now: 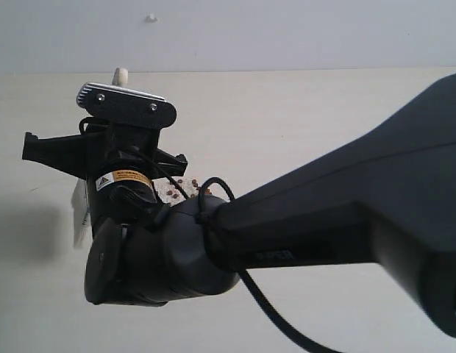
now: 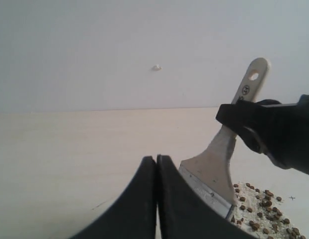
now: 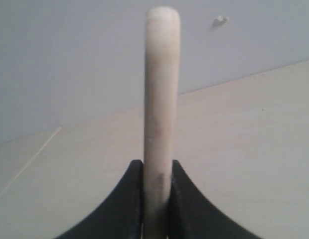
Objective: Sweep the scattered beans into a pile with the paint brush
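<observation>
The paint brush (image 2: 217,167) is held tilted above the table, its whitish handle with the hole pointing up and its silver ferrule (image 2: 209,193) low beside the beans. My right gripper (image 3: 157,167) is shut on the handle; in the left wrist view it shows as a black clamp (image 2: 266,124). Reddish-brown beans (image 2: 264,211) lie in pale grit just past the ferrule. In the exterior view only a few beans (image 1: 178,187) peek out beside the right arm (image 1: 287,228), and the handle tip (image 1: 121,76) sticks up above it. My left gripper (image 2: 157,160) is shut and empty, close in front of the brush.
The pale wooden table (image 1: 301,125) runs back to a plain white wall (image 1: 287,33). The right arm covers much of the exterior view and the left gripper is outside it. A small white knob (image 2: 156,67) sits on the wall.
</observation>
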Controlling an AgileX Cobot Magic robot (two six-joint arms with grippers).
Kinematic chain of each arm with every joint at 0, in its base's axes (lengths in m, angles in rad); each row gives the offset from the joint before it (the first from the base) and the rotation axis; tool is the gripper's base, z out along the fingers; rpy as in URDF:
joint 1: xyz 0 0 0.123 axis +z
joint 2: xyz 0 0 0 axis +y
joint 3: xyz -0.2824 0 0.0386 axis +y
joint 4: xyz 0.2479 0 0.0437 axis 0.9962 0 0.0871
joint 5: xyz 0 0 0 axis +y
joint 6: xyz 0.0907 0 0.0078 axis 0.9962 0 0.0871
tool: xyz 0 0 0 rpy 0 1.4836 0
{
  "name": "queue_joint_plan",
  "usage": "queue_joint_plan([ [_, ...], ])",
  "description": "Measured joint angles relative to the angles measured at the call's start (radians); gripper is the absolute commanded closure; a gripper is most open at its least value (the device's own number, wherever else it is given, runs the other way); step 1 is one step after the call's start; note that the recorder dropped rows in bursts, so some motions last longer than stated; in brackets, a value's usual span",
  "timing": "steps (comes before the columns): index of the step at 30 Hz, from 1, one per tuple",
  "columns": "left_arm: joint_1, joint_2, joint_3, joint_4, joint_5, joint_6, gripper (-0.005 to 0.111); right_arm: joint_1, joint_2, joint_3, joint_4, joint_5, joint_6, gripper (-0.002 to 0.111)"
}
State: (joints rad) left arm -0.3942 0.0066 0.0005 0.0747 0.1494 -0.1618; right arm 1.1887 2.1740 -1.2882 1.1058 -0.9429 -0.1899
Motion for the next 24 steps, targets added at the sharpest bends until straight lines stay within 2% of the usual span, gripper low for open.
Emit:
queue_joint_plan([
  [5,0.000,0.000,0.000,0.000,0.000,0.000,0.107,0.000,0.009,-0.042,0.116,0.038,-0.179,0.108],
  [11,0.000,0.000,0.000,0.000,0.000,0.000,0.107,0.000,0.009,-0.051,0.163,0.038,-0.253,0.108],
  [15,0.000,0.000,0.000,0.000,0.000,0.000,0.107,0.000,0.009,-0.051,0.172,0.040,-0.256,0.108],
  [24,0.000,0.000,0.000,0.000,0.000,0.000,0.107,0.000,0.025,-0.071,0.152,0.048,-0.133,0.108],
])
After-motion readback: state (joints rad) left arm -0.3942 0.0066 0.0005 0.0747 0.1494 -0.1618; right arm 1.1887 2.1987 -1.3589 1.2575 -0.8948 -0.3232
